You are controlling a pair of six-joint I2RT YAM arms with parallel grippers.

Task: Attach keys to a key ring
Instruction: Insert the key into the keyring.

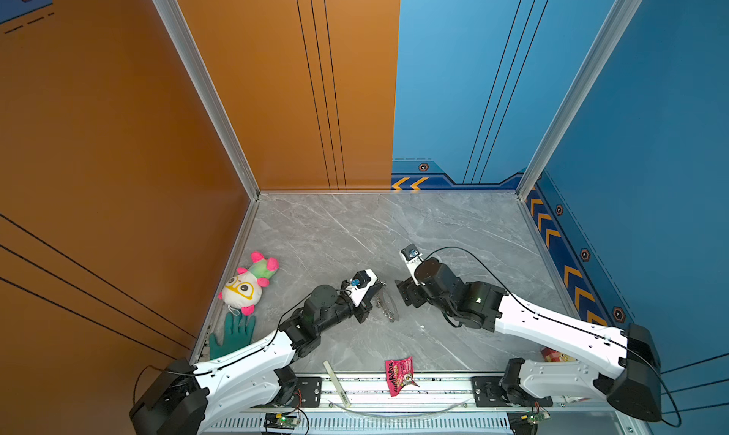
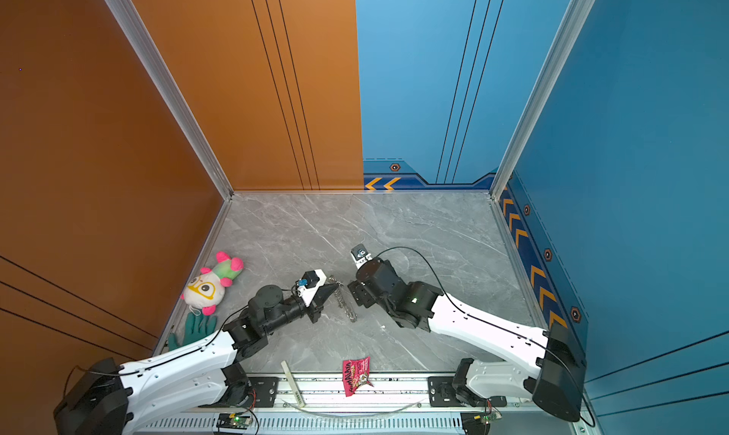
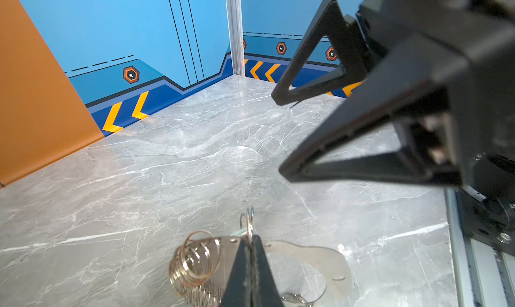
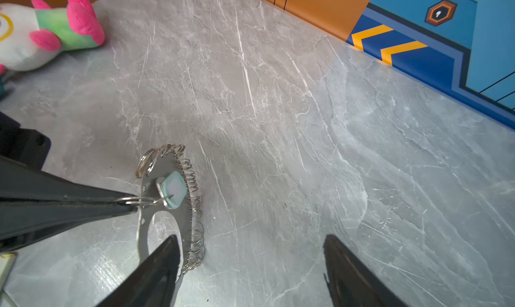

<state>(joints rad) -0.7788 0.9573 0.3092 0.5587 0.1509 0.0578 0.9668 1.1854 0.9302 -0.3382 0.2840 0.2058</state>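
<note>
The key ring (image 1: 388,304) (image 2: 347,303) is a flat beige-grey band (image 3: 320,259) (image 4: 167,163) edged with many small silver rings, at mid table between the arms. My left gripper (image 1: 376,291) (image 2: 329,291) (image 3: 250,238) is shut on one small silver ring (image 4: 139,200) at the band's edge. A pale white-blue tag of the key (image 4: 175,189) hangs from that ring against the band; only a sliver of its silver metal shows. My right gripper (image 1: 402,293) (image 2: 355,293) (image 3: 278,134) (image 4: 250,237) stands open just right of the band, holding nothing, with one finger (image 4: 164,261) over the band's hole.
A plush toy (image 1: 248,283) and a green glove (image 1: 232,334) lie by the left wall. A red snack packet (image 1: 399,375) and a white strip (image 1: 337,383) sit at the front rail. A red box (image 1: 552,354) shows under the right arm.
</note>
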